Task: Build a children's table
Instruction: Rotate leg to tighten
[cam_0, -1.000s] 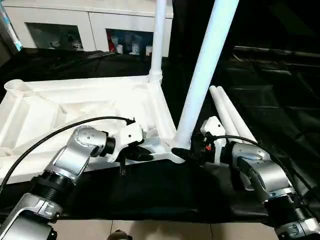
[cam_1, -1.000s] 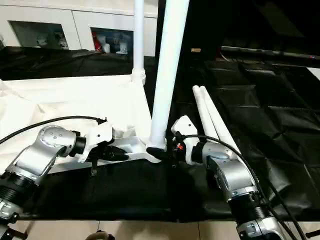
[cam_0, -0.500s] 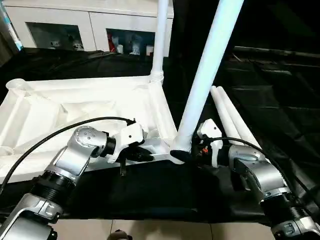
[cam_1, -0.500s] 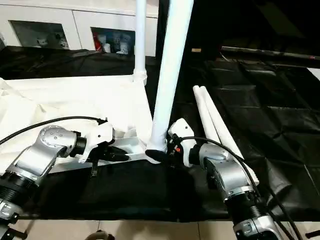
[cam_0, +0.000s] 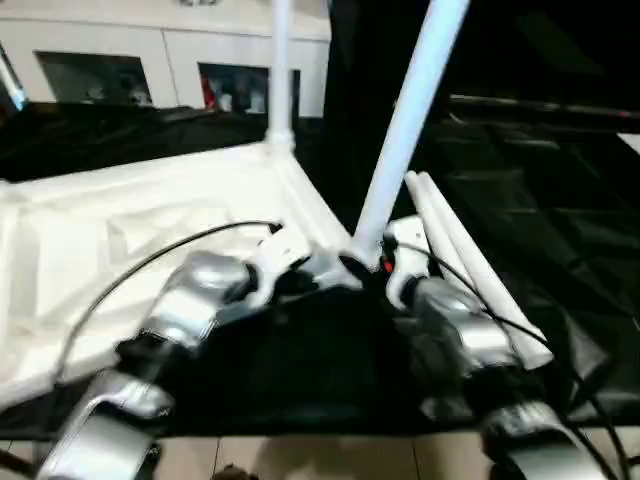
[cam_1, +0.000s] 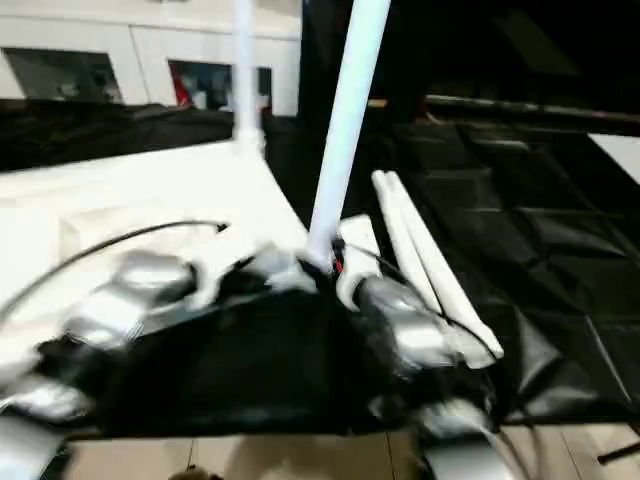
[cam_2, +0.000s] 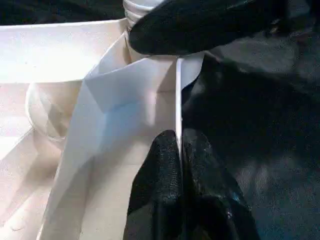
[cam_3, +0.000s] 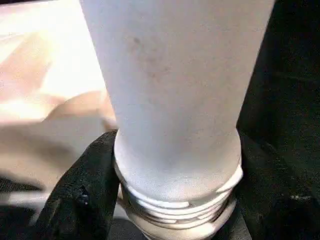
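Centre frame in the head views, both arms meet at the near right corner of the upside-down white tabletop (cam_0: 150, 215), which lies on the black-draped table (cam_0: 560, 170) and fills the left half of the picture. Right end effector (cam_3: 175, 220) first: its two black fingers (cam_3: 75, 200) sit either side of the threaded base of a white leg (cam_0: 405, 130), wrapped close around it, and that leg rises steeply from the corner toward the top of the frame, leaning a little to the right. Left end effector (cam_2: 179, 165) now: its fingers are pinched together on the thin upright rim of the tabletop just beside that same corner, and the wrist camera shows the white edge running straight down between the two black pads. Across that wrist view, near the top, a dark finger of the other arm curves over the ribbed leg end.

Upper middle of the frame, a second leg (cam_0: 280, 70) stands upright in the far right corner socket. Right of centre, two more legs (cam_0: 470, 260) lie side by side on the black cloth, touching each other, running from mid-frame down toward the lower right, just beside the right forearm. Along the top left, a white cabinet (cam_0: 130, 60) with dark openings sits behind the table
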